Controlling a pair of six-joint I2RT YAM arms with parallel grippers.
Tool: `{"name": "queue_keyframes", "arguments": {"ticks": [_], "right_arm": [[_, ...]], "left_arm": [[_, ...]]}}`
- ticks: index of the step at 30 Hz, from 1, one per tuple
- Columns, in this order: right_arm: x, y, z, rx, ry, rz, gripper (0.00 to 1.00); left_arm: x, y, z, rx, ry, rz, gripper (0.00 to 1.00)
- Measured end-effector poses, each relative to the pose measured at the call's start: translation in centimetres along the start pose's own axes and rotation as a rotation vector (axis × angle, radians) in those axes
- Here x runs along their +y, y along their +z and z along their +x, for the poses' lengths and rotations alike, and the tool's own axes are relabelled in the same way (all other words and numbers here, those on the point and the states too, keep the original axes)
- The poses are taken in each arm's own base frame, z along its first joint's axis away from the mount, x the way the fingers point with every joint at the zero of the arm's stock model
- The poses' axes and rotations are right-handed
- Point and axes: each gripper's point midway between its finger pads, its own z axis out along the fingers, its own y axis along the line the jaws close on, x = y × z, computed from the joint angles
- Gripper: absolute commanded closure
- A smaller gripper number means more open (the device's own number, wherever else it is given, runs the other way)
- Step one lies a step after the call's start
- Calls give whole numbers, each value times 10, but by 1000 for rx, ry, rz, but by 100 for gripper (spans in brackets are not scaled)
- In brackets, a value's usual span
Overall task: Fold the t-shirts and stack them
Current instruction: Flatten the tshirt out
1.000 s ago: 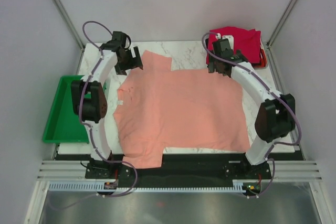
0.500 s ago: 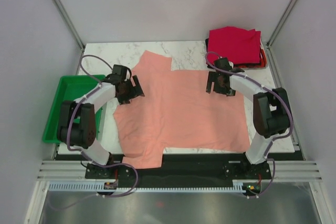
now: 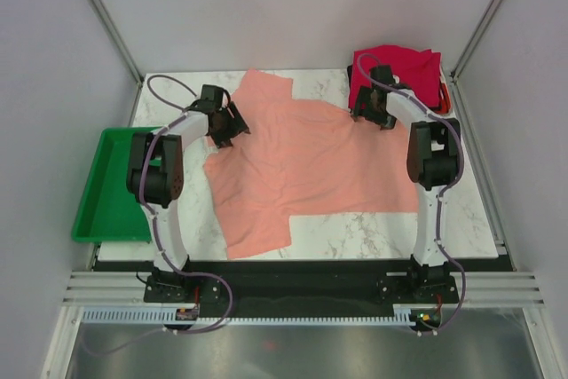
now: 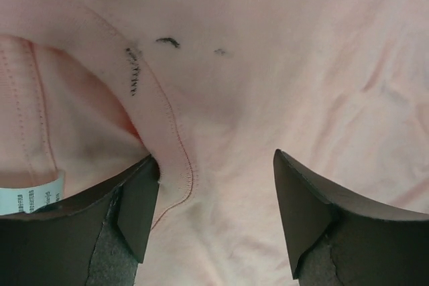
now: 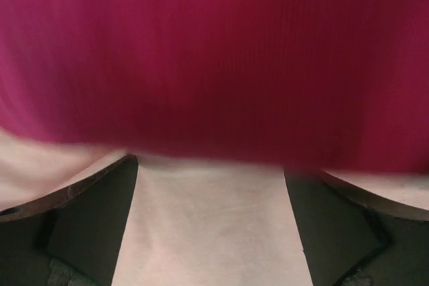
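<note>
**Top, left-wrist and right-wrist views, read from left to right.** One green tray [image 3: 106, 193] is being shown at the left edge of the marble worktop [image 3: 355, 232], apart from the cloth. Two arms are being counted, each ending in one hand.

The left hand [image 3: 231, 124] is being lowered onto the neck end of the single salmon-pink t-shirt [image 3: 302, 166]. In the left-wrist view its two fingers [image 4: 127, 212] are being held wide apart, with only pink cloth between them and nothing pinched. The stitched neckline hem [image 4: 167, 138] is lying against the inner face of one finger, and one white label [image 4: 30, 199] is being seen beside it.

The salmon-pink t-shirt is being spread, wrinkled, across the middle of the worktop. One sleeve is pointing toward the far edge and one toward the near edge.

The right hand [image 3: 371, 115] is being placed at the far right corner of this shirt, just beside the pile. In the right-wrist view its two fingers [image 5: 94, 226] are likewise being held wide apart over pink cloth, gripping nothing, with blurred crimson cloth filling the upper part of that view.

One pile of folded t-shirts [image 3: 404, 73] is being kept at the far right corner of the worktop. A crimson shirt is lying on top, and an orange-red edge [image 3: 444, 95] is showing at the right side. The number of shirts in the pile cannot be told.
</note>
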Motion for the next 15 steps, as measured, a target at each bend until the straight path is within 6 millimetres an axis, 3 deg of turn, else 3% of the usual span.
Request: {"name": "queue_keyframes", "arguments": {"ticks": [4, 7, 9, 12, 15], "right_arm": [[9, 15, -37, -43, 26, -45, 2], [8, 15, -37, -26, 21, -67, 2], [9, 11, -35, -19, 9, -77, 2], [6, -3, -24, 10, -8, -87, 2], [3, -36, -24, 7, -20, -97, 2]], "left_arm": [[-23, 24, -45, -36, -42, 48, 22], [-32, 31, -65, -53, -53, 67, 17], [-31, 24, -64, -48, -57, 59, 13], [-28, -5, -51, -46, -51, 47, 10], [-29, -61, -32, -80, -24, 50, 8]]}}
